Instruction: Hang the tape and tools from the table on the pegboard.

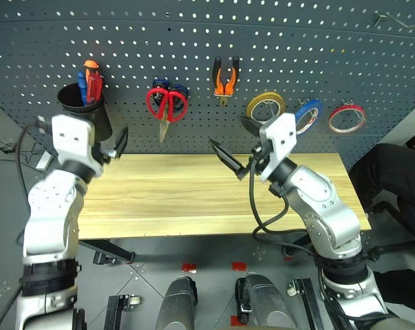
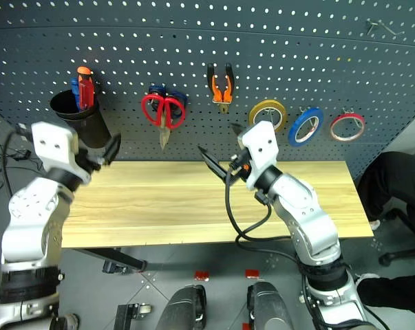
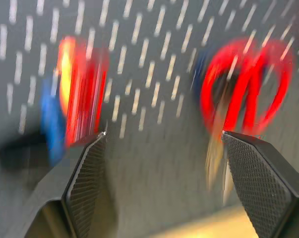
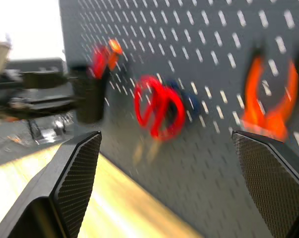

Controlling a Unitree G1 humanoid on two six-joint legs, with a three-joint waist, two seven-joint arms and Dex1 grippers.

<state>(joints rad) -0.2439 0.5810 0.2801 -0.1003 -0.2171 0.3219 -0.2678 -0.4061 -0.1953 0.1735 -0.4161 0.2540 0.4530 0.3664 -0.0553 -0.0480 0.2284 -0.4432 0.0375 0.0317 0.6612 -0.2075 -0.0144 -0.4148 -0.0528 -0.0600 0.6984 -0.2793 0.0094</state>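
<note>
Both tools (image 1: pixel 118 143) (image 2: pixel 217 163) wide open, seemingly empty

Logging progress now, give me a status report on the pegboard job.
Left gripper and right gripper open, empty. Blue tape, red scissors, pliers hung on pegboard; red screwdriver in cup. Table bare.
</note>
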